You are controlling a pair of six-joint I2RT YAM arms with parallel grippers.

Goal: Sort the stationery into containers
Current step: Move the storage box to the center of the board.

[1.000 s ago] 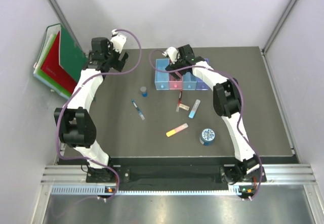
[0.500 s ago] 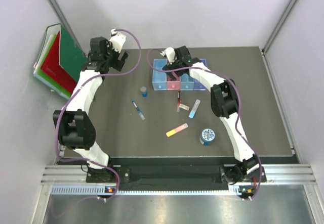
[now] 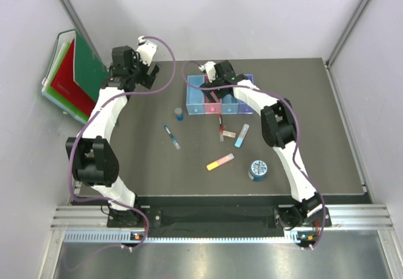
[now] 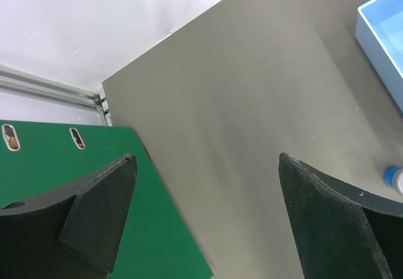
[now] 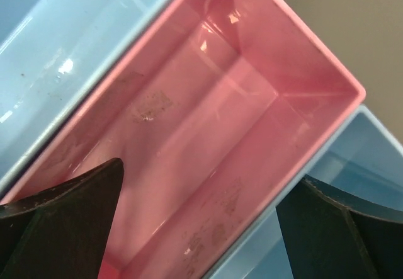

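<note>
Our left gripper (image 4: 206,157) and right gripper (image 5: 201,184) gape wide, holding nothing; we cannot read the print on the round blue tin (image 3: 258,169).

Pink bin (image 5: 208,134), light-blue bin (image 3: 194,101), yellow-pink stick (image 3: 220,162), green folder (image 4: 157,241), dark grey table (image 4: 252,102)

The left arm (image 3: 104,112) and right arm (image 3: 296,162) have white shells, black joints and a trailing purple cable (image 3: 173,70) each; jaws look black, perhaps foam-faced.

Overhead facing down, wrist views close, right shares pink bin (image 5: 208,134)
</note>
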